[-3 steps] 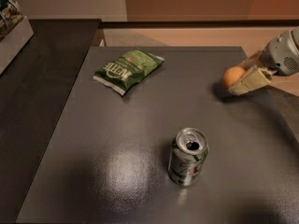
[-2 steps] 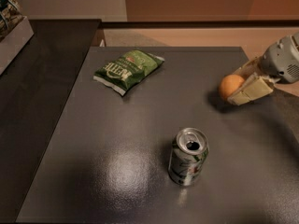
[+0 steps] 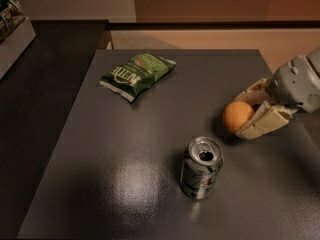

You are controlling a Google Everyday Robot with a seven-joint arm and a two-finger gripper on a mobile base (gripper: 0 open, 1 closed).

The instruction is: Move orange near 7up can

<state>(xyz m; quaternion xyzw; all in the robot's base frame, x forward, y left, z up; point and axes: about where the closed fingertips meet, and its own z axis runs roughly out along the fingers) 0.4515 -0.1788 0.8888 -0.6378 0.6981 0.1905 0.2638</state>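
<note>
The tool (image 3: 244, 116) reaches in from the right edge of the scene, its grey wrist housing at the far right and its two pale, flat fingers (image 3: 263, 124) pointing left over the right side of the bench (image 3: 125, 184). The fingers are clamped on the orange (image 3: 236, 116), one pressing its near side and the other its far side, so the fruit sits at their tips with most of its left face showing. A dark shadow lies on the bench just under and to the left of the orange; whether the fruit touches the surface or hangs slightly above it cannot be told. The 7up can (image 3: 201, 168) stands upright nearer the camera and a little to the left of the orange, close to it but apart, with its shiny top and open pull-tab hole facing up. A flat green chip bag (image 3: 136, 75) lies toward the far left of the bench, well apart from both can and orange. The bench is dark grey and glossy, with a soft glare left of the can. A lower black counter (image 3: 40, 114) runs along its left side.
</note>
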